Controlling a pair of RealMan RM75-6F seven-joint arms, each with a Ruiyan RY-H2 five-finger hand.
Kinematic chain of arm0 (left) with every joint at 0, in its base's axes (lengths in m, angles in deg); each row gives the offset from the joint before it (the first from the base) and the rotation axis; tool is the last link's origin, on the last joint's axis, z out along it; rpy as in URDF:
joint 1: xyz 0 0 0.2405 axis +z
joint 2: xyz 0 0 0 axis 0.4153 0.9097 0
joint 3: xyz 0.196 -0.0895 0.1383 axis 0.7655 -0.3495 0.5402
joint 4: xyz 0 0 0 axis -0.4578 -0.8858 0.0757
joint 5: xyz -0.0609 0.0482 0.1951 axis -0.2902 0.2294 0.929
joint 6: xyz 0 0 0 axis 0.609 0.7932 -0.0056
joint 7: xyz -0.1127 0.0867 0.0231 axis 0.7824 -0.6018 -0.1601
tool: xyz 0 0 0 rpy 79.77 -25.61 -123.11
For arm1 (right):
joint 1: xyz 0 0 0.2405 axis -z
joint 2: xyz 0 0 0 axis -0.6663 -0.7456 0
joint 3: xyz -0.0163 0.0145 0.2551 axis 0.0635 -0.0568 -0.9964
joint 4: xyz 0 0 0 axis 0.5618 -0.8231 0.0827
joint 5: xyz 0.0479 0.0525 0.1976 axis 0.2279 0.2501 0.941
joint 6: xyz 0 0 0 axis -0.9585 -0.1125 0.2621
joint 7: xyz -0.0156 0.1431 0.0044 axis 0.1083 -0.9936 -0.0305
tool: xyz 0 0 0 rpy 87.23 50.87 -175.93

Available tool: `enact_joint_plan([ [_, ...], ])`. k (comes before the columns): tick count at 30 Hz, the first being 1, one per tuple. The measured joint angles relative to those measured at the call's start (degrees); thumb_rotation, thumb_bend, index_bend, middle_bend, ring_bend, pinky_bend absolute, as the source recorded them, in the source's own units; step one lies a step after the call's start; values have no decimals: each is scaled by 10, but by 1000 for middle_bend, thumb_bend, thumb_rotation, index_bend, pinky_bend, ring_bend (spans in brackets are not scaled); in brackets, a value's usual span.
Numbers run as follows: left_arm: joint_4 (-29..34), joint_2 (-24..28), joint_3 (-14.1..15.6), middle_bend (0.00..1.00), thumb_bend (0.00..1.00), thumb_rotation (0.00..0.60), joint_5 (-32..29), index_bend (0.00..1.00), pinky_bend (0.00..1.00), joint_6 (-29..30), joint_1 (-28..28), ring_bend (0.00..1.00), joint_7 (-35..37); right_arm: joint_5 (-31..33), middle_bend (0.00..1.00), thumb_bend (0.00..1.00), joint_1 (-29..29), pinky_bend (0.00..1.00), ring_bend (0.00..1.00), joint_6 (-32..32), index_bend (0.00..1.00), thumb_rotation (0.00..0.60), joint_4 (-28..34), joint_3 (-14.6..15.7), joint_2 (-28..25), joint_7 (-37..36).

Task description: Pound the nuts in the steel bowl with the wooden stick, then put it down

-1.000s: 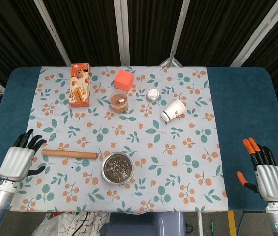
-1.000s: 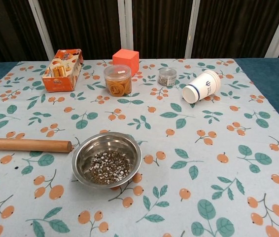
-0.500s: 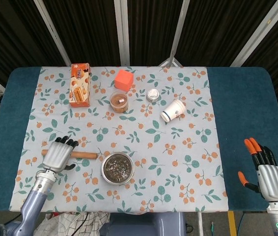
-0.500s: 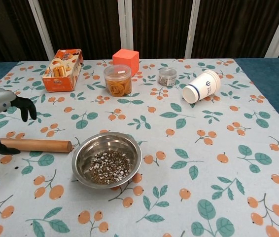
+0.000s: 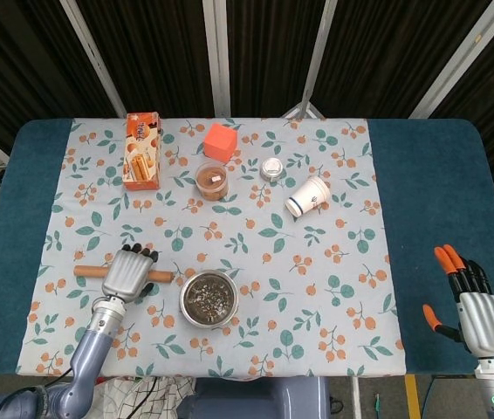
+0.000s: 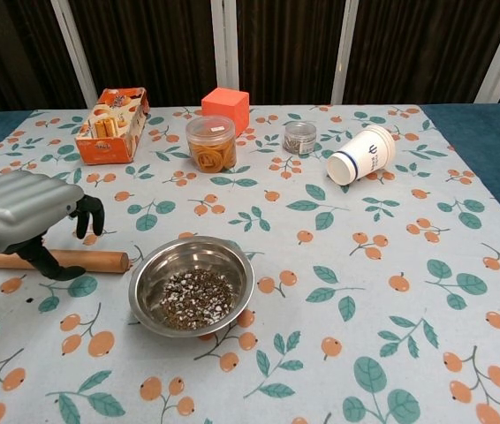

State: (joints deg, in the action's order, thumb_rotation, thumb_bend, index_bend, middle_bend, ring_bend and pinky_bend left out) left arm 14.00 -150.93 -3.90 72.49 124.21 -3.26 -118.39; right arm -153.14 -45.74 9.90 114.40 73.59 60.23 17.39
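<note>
The wooden stick (image 5: pixel 161 277) (image 6: pixel 100 261) lies flat on the floral cloth, left of the steel bowl (image 5: pixel 209 298) (image 6: pixel 192 283), which holds crushed nuts. My left hand (image 5: pixel 128 272) (image 6: pixel 22 216) hovers over the middle of the stick, fingers spread and arched above it, thumb low at its near side; it grips nothing. My right hand (image 5: pixel 469 302) stays at the table's right front corner, fingers straight and apart, empty; only the head view shows it.
At the back of the cloth stand an orange snack box (image 5: pixel 141 150), an orange cube (image 5: pixel 221 140), a clear jar of brown food (image 5: pixel 212 181) and a small tin (image 5: pixel 271 169). A paper cup (image 5: pixel 308 196) lies on its side. Blue table (image 5: pixel 430 192) shows left and right of the cloth.
My left hand has travelled right and inward from the table's left edge to above the stick. The stick, the bowl and my right hand have stayed put.
</note>
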Motion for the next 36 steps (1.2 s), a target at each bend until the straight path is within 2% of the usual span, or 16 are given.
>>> enact_joint_plan([
  [29,-10,-27,21,470,428,600,-55,456,351,12,-35,302,-23,1,0,367,1,0,0,2,0,600,0,-1,1,1],
  [32,-11,-29,22,505,480,600,-57,482,386,14,-37,341,-21,2,0,367,1,0,0,1,0,600,0,-1,1,1],
  [36,-14,-29,25,617,648,600,-53,578,495,18,-39,458,-15,2,0,367,1,0,0,1,0,600,0,-1,2,2],
])
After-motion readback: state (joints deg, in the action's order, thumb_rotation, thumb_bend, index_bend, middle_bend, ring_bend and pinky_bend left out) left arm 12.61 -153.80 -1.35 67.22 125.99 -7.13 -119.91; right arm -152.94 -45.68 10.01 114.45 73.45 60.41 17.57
